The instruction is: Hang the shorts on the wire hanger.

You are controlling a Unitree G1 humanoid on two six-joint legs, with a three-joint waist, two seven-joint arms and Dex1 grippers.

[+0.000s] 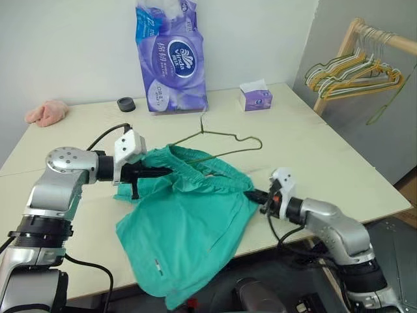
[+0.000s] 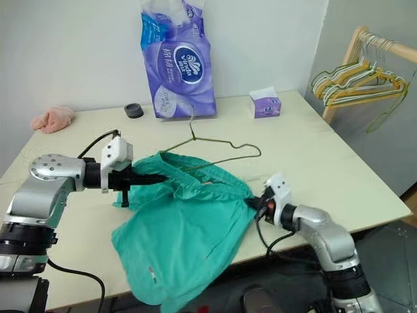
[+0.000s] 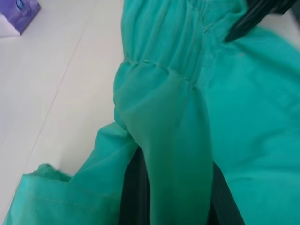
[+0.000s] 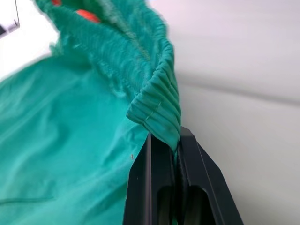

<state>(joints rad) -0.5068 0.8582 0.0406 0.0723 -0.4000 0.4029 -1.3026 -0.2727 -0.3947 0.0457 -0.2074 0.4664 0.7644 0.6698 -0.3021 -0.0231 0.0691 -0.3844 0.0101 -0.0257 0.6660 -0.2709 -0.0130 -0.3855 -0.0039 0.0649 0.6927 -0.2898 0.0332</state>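
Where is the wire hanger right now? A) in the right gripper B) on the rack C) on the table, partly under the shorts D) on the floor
C: the wire hanger lies on the table, its lower part covered by the shorts.

The shorts (image 1: 189, 222) stretch between the two grippers, waistband pinched by the left gripper (image 1: 164, 172) at one end and the right gripper (image 1: 255, 193) at the other, legs draped over the table (image 1: 313, 150) edge. The wire hanger (image 1: 225, 140) lies just beyond both sets of fingertips, partly under the waistband.
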